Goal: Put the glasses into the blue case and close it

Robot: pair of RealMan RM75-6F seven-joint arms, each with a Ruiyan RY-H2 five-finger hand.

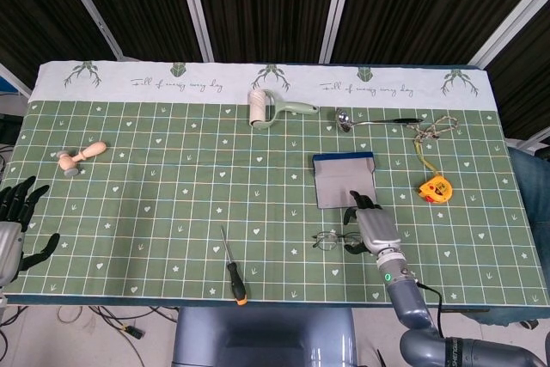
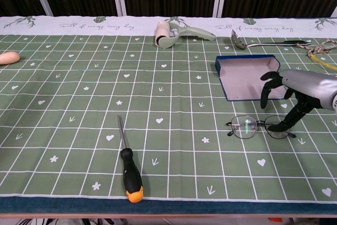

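Observation:
The thin-rimmed glasses [image 2: 260, 127] lie folded on the green mat, just in front of the open blue case [image 2: 250, 77]. The case lies flat with its grey inside facing up and nothing in it. My right hand [image 2: 300, 92] hovers over the right end of the glasses, fingers [image 2: 267, 89] apart and curved downward; one dark fingertip reaches down beside the right lens. In the head view this hand [image 1: 371, 225] covers the right lens, with the left lens [image 1: 326, 240] showing and the case [image 1: 344, 180] just beyond. My left hand [image 1: 13, 221] hovers open at the table's far left edge.
A black screwdriver with an orange tip [image 2: 129, 169] lies at the front middle. A lint roller [image 1: 266, 107], a metal ladle [image 1: 369, 119] and a cord [image 1: 434, 126] lie along the back. A yellow tape measure [image 1: 434, 187] sits right of the case, and a wooden mallet [image 1: 82, 156] at the left.

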